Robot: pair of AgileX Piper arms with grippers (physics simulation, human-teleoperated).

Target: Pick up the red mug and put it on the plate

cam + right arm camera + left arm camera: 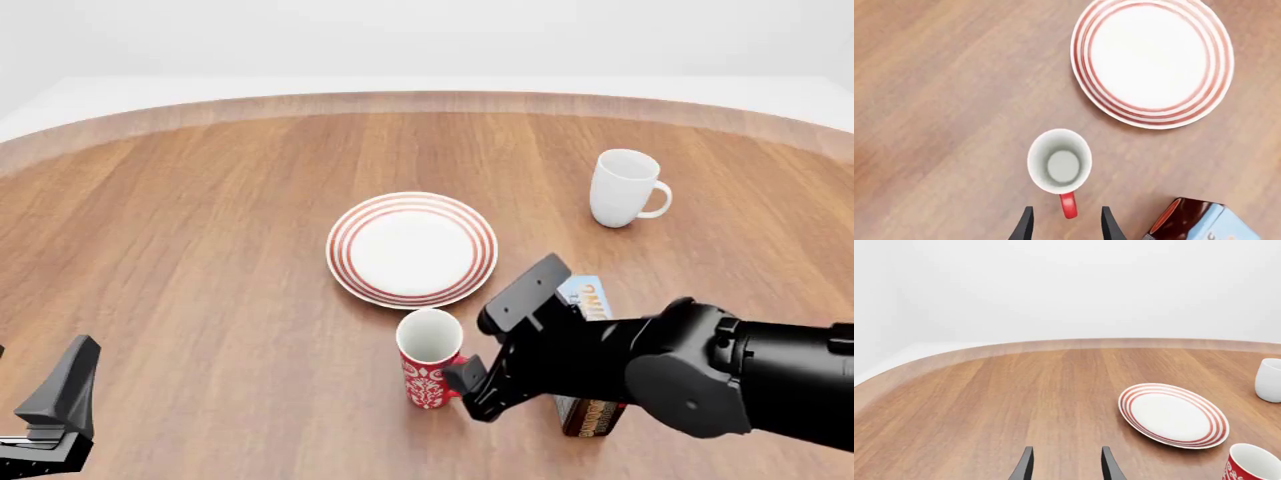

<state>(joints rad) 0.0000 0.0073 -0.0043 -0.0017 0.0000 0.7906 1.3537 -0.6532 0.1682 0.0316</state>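
Note:
The red mug point(429, 370) stands upright on the table just in front of the plate point(344, 245), which has nothing on it. My right gripper point(465, 385) is low beside the mug on its handle side. In the right wrist view the gripper point(1066, 227) is open, and the mug point(1059, 161) shows from above with its red handle point(1067, 205) pointing into the gap between the fingers, not gripped. My left gripper point(1066, 469) is open and empty at the near left point(54, 420), far from the mug point(1251, 467) and the plate point(1131, 405).
A plain white mug point(625, 188) stands at the back right, beyond the plate. A blue and brown box point(583, 297) lies under my right arm, just right of the red mug; it also shows in the right wrist view point(1194, 222).

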